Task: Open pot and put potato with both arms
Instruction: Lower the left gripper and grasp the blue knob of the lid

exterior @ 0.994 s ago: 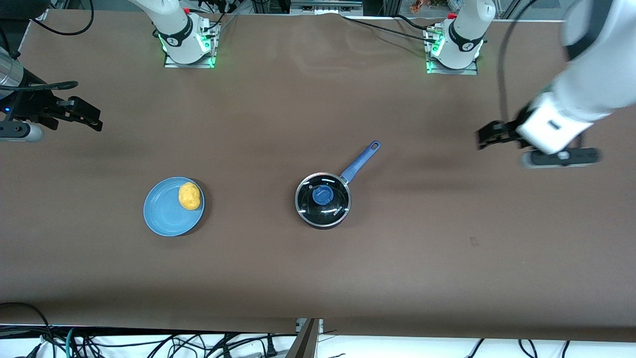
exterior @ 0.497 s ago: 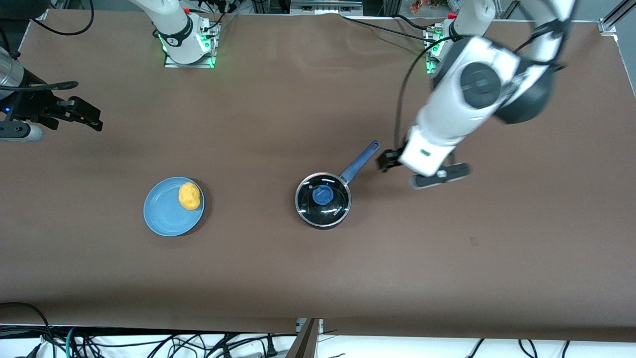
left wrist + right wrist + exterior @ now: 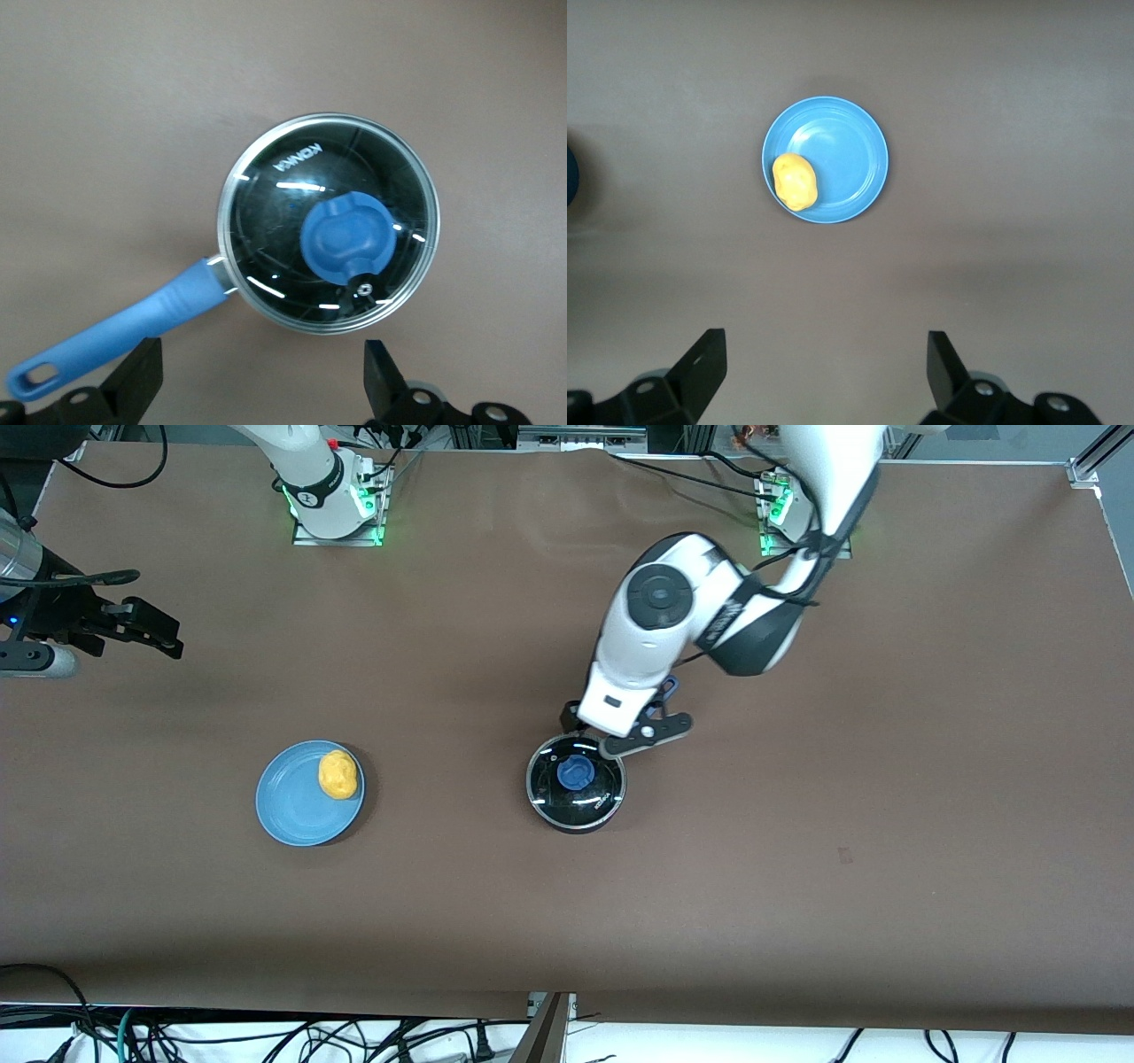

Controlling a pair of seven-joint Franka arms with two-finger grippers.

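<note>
left gripper (image 3: 611,731), fingers apart, hangs over the lidded pot (image 3: 576,781) at its 1 o'clock rim, poised for the knob (image 3: 575,772); right gripper (image 3: 133,627), fingers apart, waits at the table's right-arm end, well off the potato (image 3: 337,774).

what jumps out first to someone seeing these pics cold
The left arm's pincer hangs open over the black pot mid-table, its glass lid with the blue knob still on. Toward the right arm's end of the table, a yellow potato lies on a blue plate. The right arm waits with its pincer open at that end of the table.
</note>
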